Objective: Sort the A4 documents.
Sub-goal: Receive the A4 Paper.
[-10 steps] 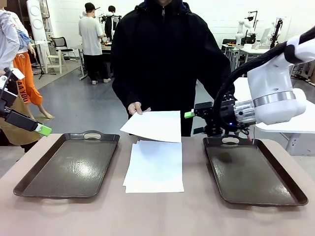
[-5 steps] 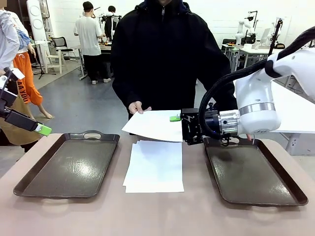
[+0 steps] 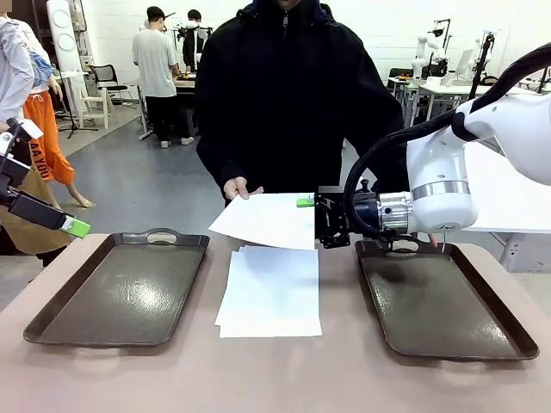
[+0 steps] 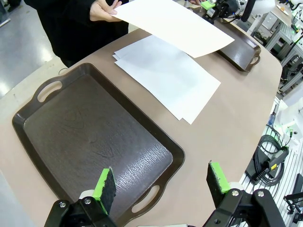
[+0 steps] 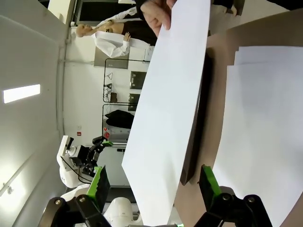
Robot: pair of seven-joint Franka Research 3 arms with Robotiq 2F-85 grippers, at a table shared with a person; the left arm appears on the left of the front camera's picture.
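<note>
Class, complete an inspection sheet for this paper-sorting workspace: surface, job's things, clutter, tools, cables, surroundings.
Surface: brown table bearing a dark left tray and right tray, both bare.
Job's things: stack of A4 sheets between the trays; one held sheet above it in the person's hand.
Clutter: nothing seen.
Tools: left tool open, off the table's left side, facing the left tray; right tool open, its jaws either side of the held sheet's edge.
Cables: black cable looping along the right arm.
Surroundings: person at the far side; other people behind.
</note>
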